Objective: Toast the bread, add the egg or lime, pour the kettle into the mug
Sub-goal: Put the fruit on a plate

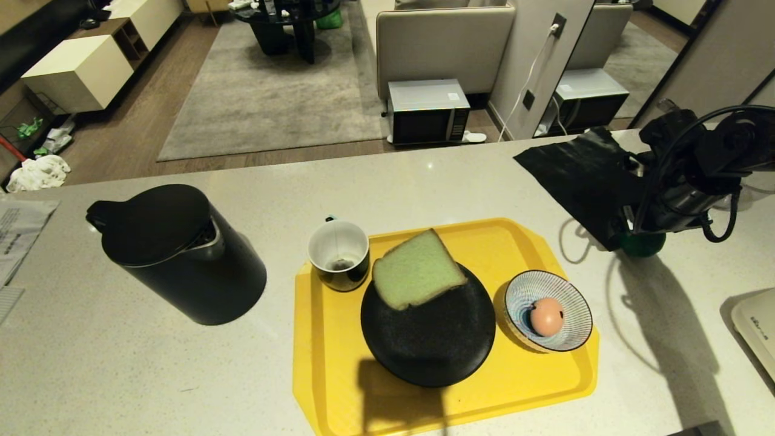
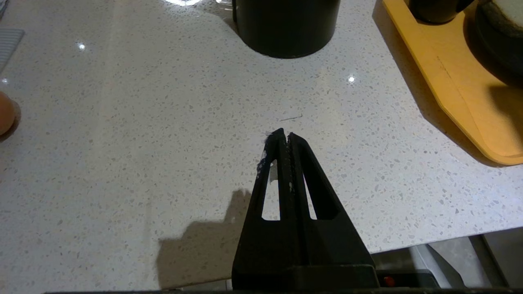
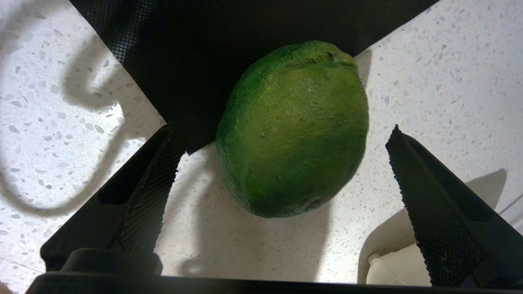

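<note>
Wide-spread jaws of the right gripper (image 3: 286,163) are set either side of the lime (image 3: 292,130), untouched, on the counter (image 3: 61,81). Left gripper (image 2: 284,136) is held closed above bare counter.

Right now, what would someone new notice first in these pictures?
Probably the yellow tray mid-counter, holding green bread on a black plate, a mug and an egg in a striped bowl. The big black kettle stands left of it. At right, the open right tool straddles the lime.
</note>
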